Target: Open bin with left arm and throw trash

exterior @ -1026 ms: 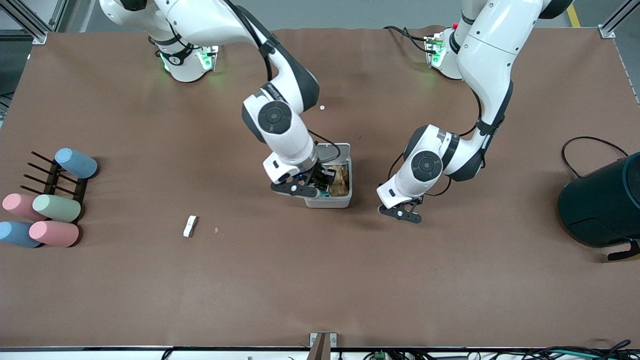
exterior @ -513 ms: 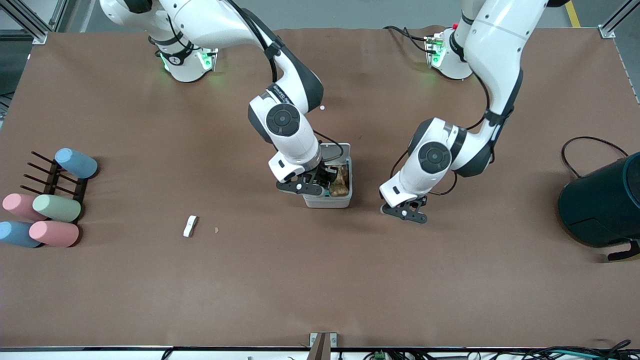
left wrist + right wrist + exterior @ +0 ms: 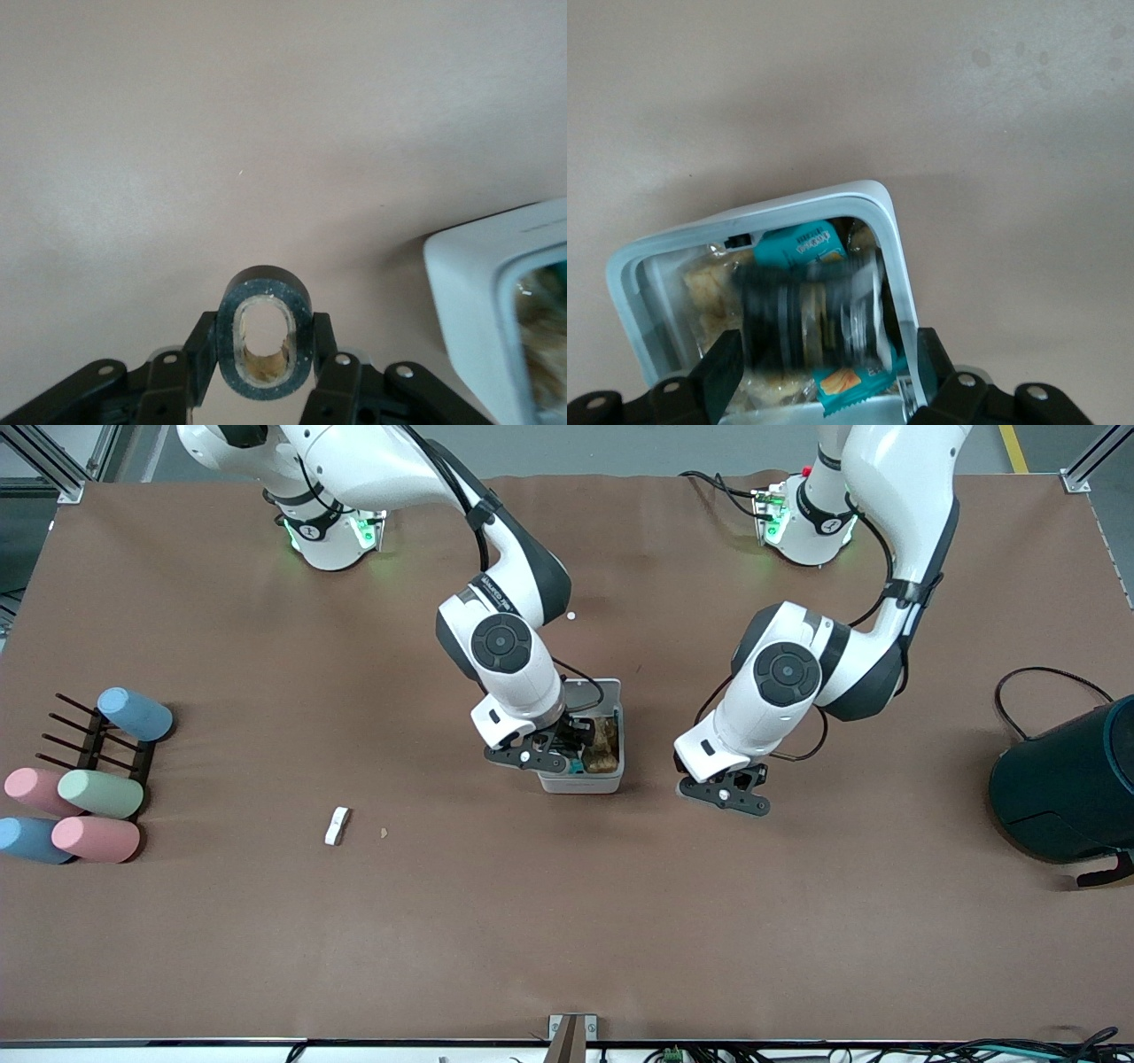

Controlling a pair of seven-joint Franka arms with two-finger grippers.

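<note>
The bin [image 3: 580, 783] stands mid-table with its top open, and snack wrappers fill it [image 3: 797, 243]. My right gripper [image 3: 556, 751] hangs open right over the bin's mouth. A crumpled black wrapper [image 3: 806, 319] shows as a blur between its spread fingers [image 3: 828, 367], above the bin's contents. My left gripper [image 3: 728, 795] is over bare table beside the bin [image 3: 483, 283], toward the left arm's end, shut on a black tape roll [image 3: 266, 332] with a brown core. A small white oblong piece [image 3: 337, 825] lies on the table toward the right arm's end.
A tan crumb [image 3: 384, 833] lies beside the white piece, and a white dot [image 3: 571, 615] lies by the right arm. A rack with several pastel cups [image 3: 89, 779] stands at the right arm's end. A dark teal cylinder [image 3: 1067, 788] with a cable is at the left arm's end.
My right gripper has opened over the bin and let go of the black wrapper. The left arm, still holding the tape roll, has drifted slightly away from the bin.
</note>
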